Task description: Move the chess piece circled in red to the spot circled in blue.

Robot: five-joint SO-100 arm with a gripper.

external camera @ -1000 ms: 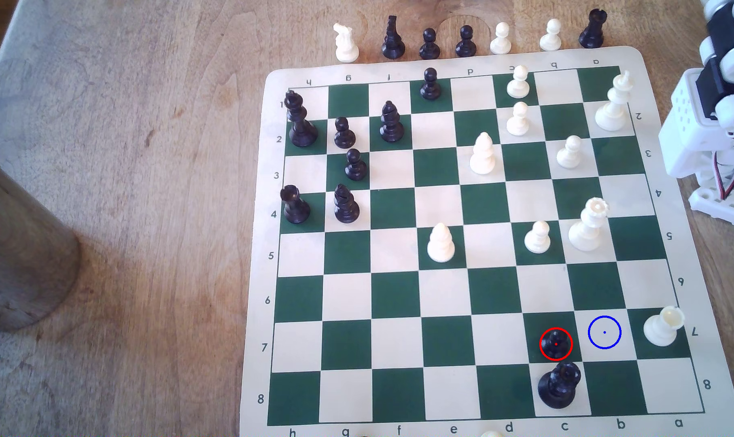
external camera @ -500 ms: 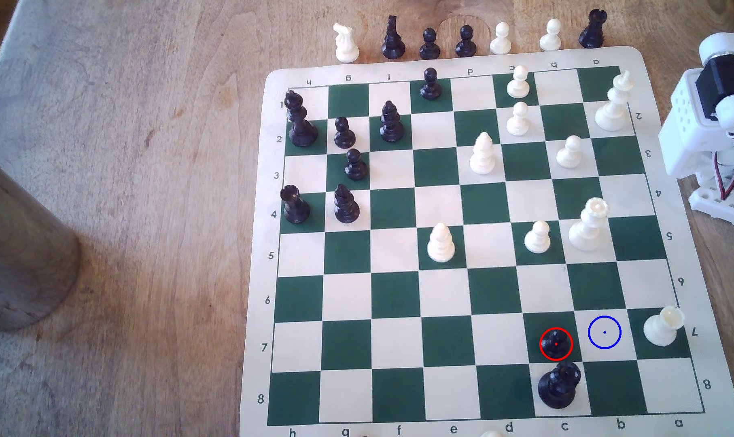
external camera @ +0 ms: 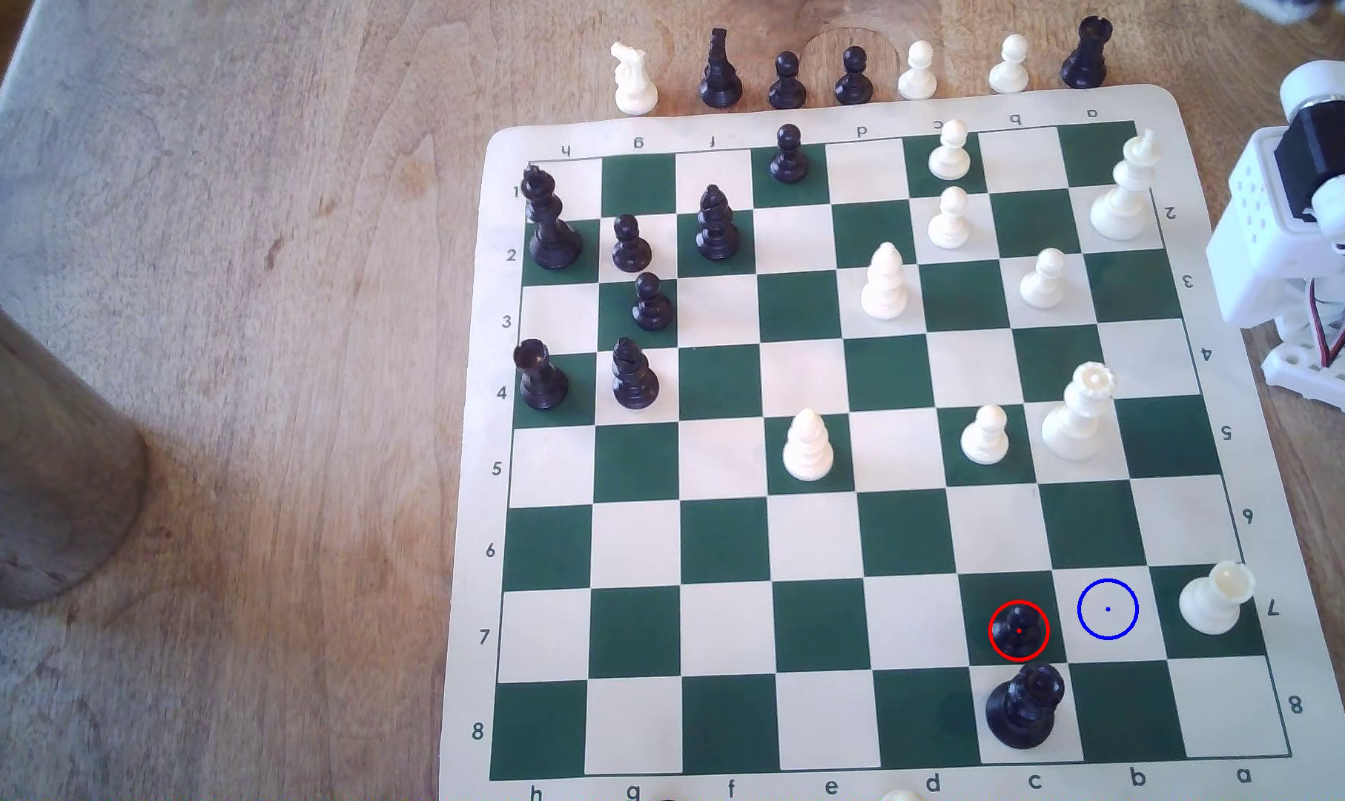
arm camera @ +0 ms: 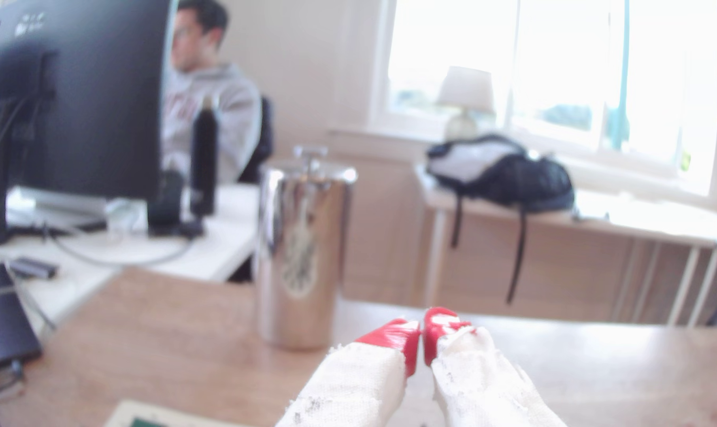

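Observation:
The black pawn (external camera: 1018, 628) stands inside the red ring on a dark green square near the board's front edge, toward the exterior view's right. One square to its right, the cream spot (external camera: 1108, 609) carries the blue ring and dot and has nothing on it. In the wrist view my gripper (arm camera: 422, 336) is raised high and looks level across the room. Its red-tipped fingers (arm camera: 394, 334) are pressed together with nothing between them. It is far from the pawn.
A taller black crowned piece (external camera: 1024, 705) stands just in front of the pawn. A white rook (external camera: 1212, 604) sits right of the spot. The arm's white base (external camera: 1270, 231) stands off the board's right edge. A metal cylinder (arm camera: 303, 254) stands on the table.
The arm's upper links at the exterior view's top right have swung up out of sight, leaving a blur at the top edge. No chess piece has moved.

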